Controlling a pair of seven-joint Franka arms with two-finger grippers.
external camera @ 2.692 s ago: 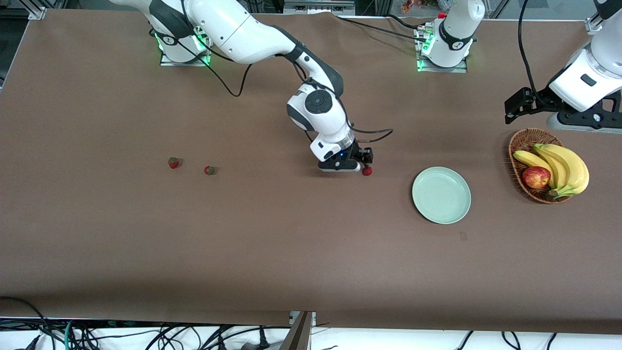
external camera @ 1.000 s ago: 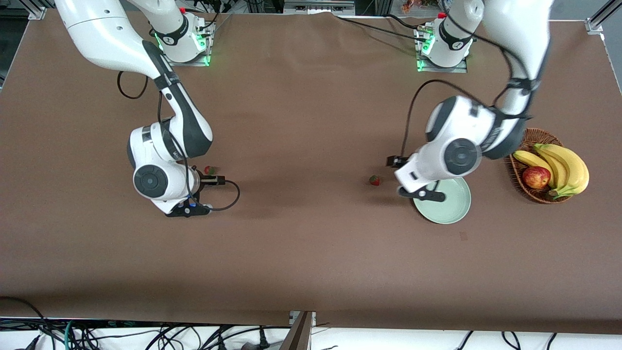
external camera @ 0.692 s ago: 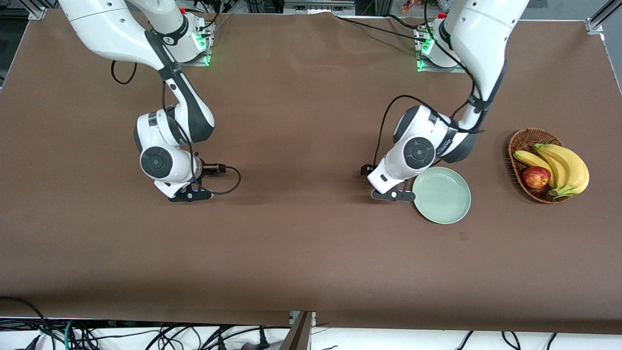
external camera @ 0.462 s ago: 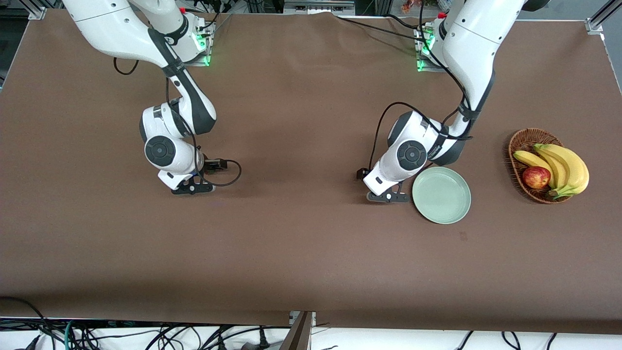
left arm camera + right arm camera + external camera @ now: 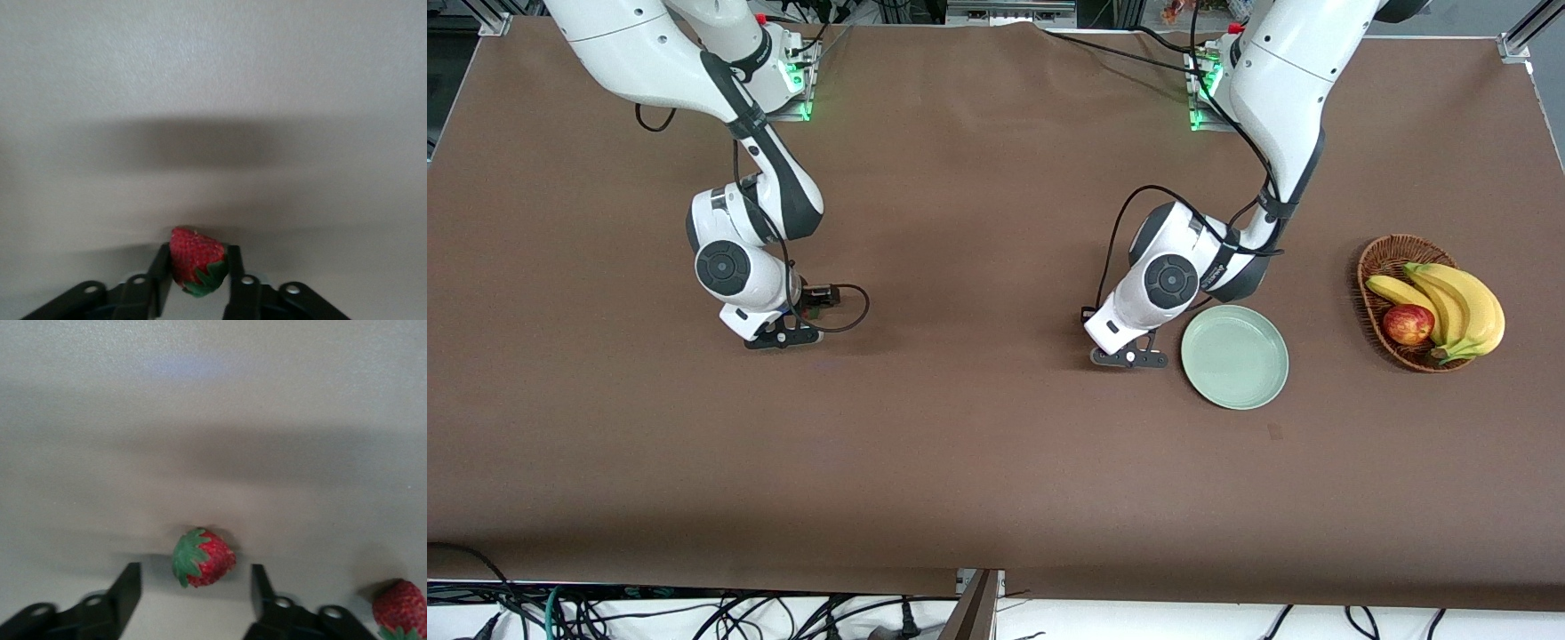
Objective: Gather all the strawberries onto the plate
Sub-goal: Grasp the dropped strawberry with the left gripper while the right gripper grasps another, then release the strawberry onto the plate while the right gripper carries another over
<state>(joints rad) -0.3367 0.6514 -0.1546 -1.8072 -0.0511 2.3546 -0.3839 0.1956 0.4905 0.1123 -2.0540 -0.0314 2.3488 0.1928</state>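
Plate [image 5: 1234,357]: pale green, bare, flat on the bench [image 5: 978,462] toward the left arm's end, roughly midway between the bench's near and far edges.
Left gripper [image 5: 1128,356]: low at the bench surface just beside the plate's rim, on the side toward the right arm's end; in the left wrist view [image 5: 197,270] its fingers [image 5: 157,277] are clamped on a strawberry.
Held strawberry [image 5: 195,261]: red with its green cap tipped toward the wrist camera, pressed between both fingers; hidden under the wrist in the front view.
Right gripper [image 5: 781,336]: low over the bench toward the right arm's end, about level with the left gripper; in the right wrist view [image 5: 197,593] its fingers [image 5: 127,590] stand apart on either side of a second strawberry without touching it.
Second strawberry [image 5: 202,558]: lies on the bench between those spread fingers, green cap turned sideways.
Third strawberry [image 5: 398,608]: on the bench just outside one finger of the right gripper, partly cut off by the edge of the view.
Basket [image 5: 1383,258]: brown wicker, near the bench's end on the left arm's side, holding bananas [image 5: 1458,307] and an apple [image 5: 1408,324].
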